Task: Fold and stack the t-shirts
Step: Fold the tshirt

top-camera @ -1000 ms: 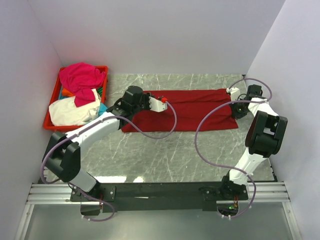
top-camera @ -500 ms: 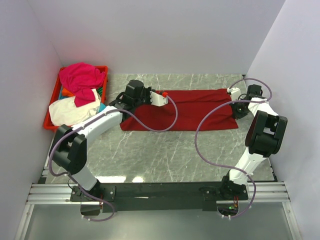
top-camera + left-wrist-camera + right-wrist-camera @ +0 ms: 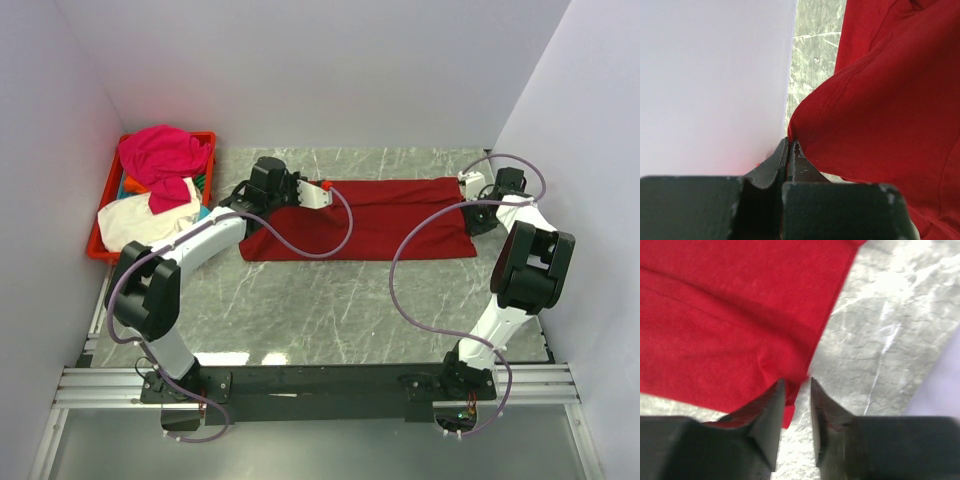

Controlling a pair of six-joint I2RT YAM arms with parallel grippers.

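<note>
A dark red t-shirt (image 3: 400, 220) lies as a long folded strip across the back of the marble table. My left gripper (image 3: 325, 187) is at its far left edge. In the left wrist view the jaws (image 3: 790, 142) are shut, pinching a raised fold of the red cloth (image 3: 890, 100) at their tips. My right gripper (image 3: 468, 182) is at the strip's far right corner. There the jaws (image 3: 797, 382) stand a little apart, with the shirt's corner (image 3: 730, 315) lying by the left finger, no longer clamped.
A red crate (image 3: 205, 136) at the back left holds a magenta t-shirt (image 3: 160, 155) and a cream-white one (image 3: 145, 220), with cyan and orange cloth beneath. The back wall (image 3: 715, 75) is close behind the left gripper. The right wall stands beside the right arm.
The left gripper has carried the shirt's edge toward the back and slightly left. The right gripper's jaws have parted and released the shirt's corner.
</note>
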